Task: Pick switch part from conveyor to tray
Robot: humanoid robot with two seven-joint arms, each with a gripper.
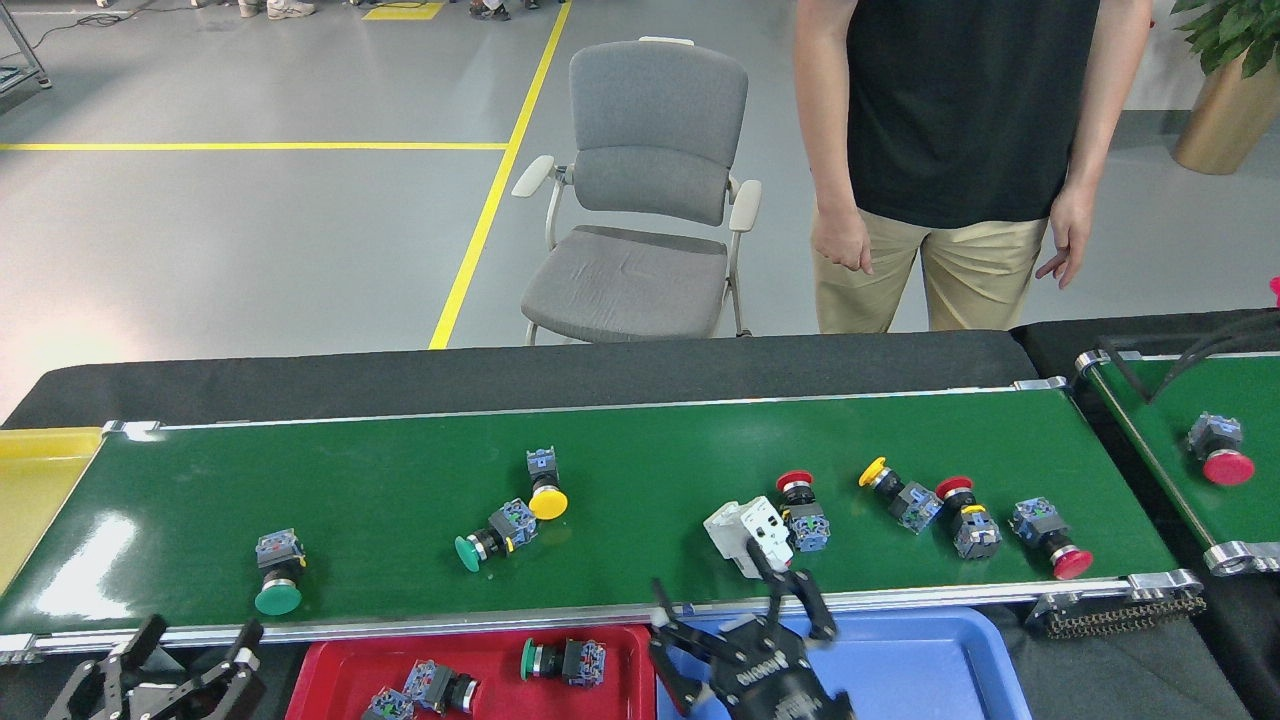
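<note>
Several switch parts lie on the conveyor [640, 440]: a green-capped one [278, 585] at the left, a green [495, 535] and a yellow one [545, 490] in the middle, then a white block [750, 535] and red- and yellow-capped ones [965, 515] to the right. A red tray [620, 690] below the near rail holds three parts, one green-capped [560, 660]. My left gripper [165, 670] is open and empty at the bottom left, below the rail. My right gripper [735, 615] is open and empty over the blue tray's [920, 660] left end, its fingertips reaching the rail just below the white block.
A person [960, 150] stands behind the table at the right, hands hanging, beside a grey chair [640, 200]. A yellow tray [30, 490] adjoins the belt's left end. A second green belt [1190, 420] at the right carries a red-capped part [1222, 452].
</note>
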